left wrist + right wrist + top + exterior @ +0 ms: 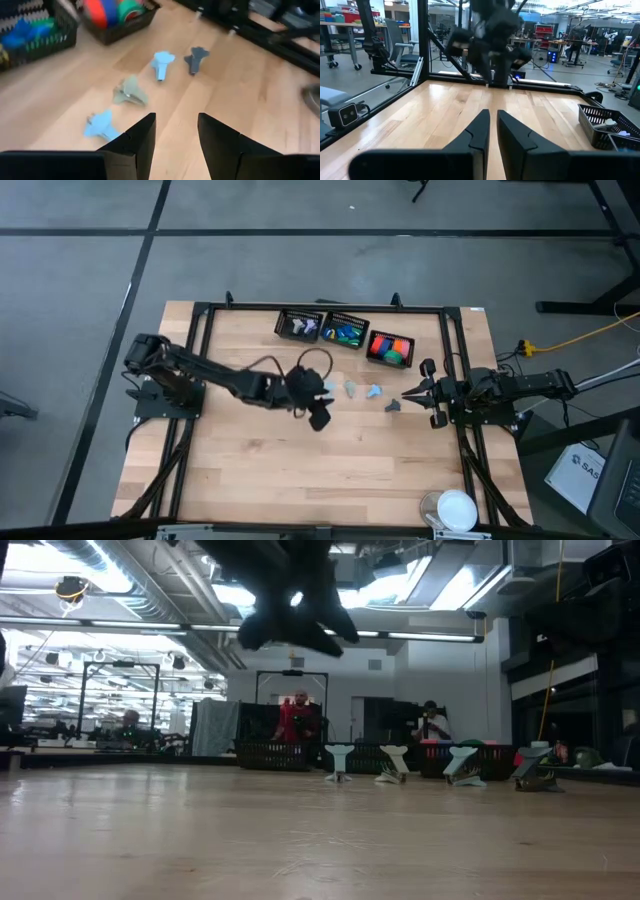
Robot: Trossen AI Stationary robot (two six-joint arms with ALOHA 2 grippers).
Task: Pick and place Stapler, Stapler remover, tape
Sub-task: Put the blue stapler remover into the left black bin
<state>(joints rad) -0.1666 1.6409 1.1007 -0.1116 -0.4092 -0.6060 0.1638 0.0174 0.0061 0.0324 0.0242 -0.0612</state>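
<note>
Left end effector hovers near staple removers.

The table was light wood planks w/ a black frame along its edges. Three black baskets stood in a row on it near the far edge. Four small claw-shaped pieces lay on the bare wood in a line: pale blue one, grey-green one just beside it, another light blue claw next, dark grey one last, just beside the blue. A white round object sat at the near right corner, well apart from the claws.
</note>
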